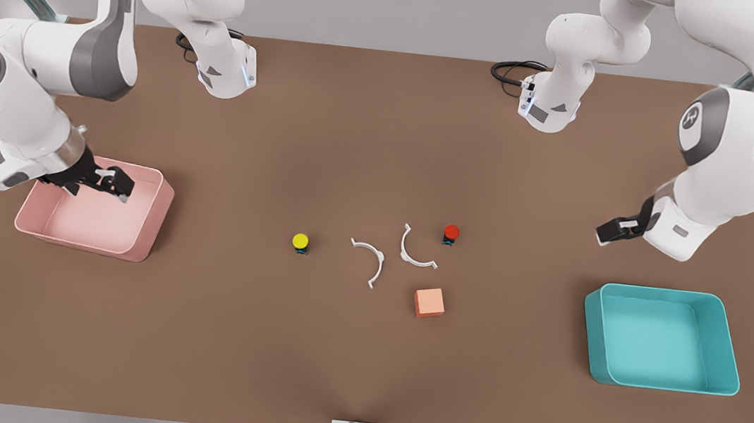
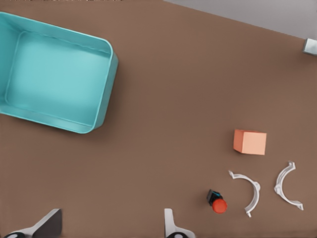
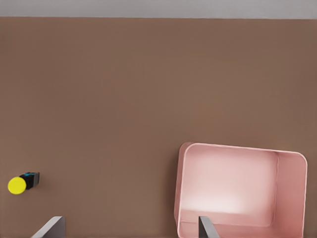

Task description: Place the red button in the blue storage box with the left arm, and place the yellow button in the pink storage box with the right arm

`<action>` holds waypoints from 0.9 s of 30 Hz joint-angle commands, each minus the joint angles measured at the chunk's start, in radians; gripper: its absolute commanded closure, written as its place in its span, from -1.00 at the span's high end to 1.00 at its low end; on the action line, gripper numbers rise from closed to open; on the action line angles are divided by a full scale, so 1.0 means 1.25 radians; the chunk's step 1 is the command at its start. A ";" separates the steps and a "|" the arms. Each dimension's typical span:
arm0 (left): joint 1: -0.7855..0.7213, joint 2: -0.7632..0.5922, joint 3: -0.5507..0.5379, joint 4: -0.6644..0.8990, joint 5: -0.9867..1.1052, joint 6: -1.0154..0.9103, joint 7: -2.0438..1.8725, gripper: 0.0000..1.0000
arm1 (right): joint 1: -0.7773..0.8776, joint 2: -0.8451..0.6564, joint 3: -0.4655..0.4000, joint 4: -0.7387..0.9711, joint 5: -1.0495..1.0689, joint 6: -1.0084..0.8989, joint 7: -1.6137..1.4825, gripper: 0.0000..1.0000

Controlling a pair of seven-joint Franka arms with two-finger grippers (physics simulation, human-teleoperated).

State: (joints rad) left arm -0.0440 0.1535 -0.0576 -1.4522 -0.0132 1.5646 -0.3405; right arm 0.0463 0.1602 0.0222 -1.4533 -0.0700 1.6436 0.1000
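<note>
2 buttons, 1 red button [image 1: 450,233] and 1 yellow button [image 1: 300,242], lie well apart from both spread, empty grippers: right gripper [image 1: 112,183] over the pink box [image 1: 146,228], left gripper [image 1: 612,230] near the blue box [image 1: 724,343].

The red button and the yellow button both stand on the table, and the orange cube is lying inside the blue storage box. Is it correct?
Not quite. The orange cube sits on the table, near the red button, apart from the blue storage box, as the front view shows. The yellow button is on the table too.
</note>
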 commanded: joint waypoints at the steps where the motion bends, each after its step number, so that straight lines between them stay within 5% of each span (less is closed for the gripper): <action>1: -0.002 0.001 -0.001 0.001 0.002 0.009 0.252 1.00 | 0.001 0.000 -0.001 0.000 0.001 0.002 0.003 1.00; 4: -0.194 0.058 -0.001 0.001 0.001 0.020 0.220 1.00 | 0.003 0.001 0.001 0.002 0.001 0.003 0.007 1.00; 7: -0.360 0.114 -0.001 -0.080 0.001 0.209 0.005 1.00 | 0.005 0.012 0.004 0.007 0.004 0.025 0.000 1.00; 11: -0.404 0.109 0.001 -0.296 0.023 0.490 -0.066 1.00 | 0.052 0.215 0.115 0.088 0.014 0.063 0.003 1.00; 14: -0.400 0.087 0.004 -0.459 0.024 0.692 -0.064 1.00 | 0.105 0.350 0.290 0.074 -0.129 0.187 0.329 1.00; 18: -0.399 0.119 0.007 -0.556 0.024 0.882 -0.059 1.00 | 0.080 0.341 0.414 -0.289 -0.224 0.557 0.562 1.00; 19: -0.399 0.150 0.012 -0.558 0.024 0.912 -0.059 1.00 | 0.059 0.333 0.402 -0.388 -0.246 0.701 0.567 1.00; 27: -0.402 0.235 0.014 -0.585 0.024 0.970 -0.060 0.92 | 0.070 0.350 0.359 -0.385 -0.273 0.728 0.568 1.00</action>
State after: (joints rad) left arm -0.5453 0.4438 -0.0399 -2.1830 0.0150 2.6726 -0.3711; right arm 0.1331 0.5998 0.4701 -1.9348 -0.3966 2.4212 0.4785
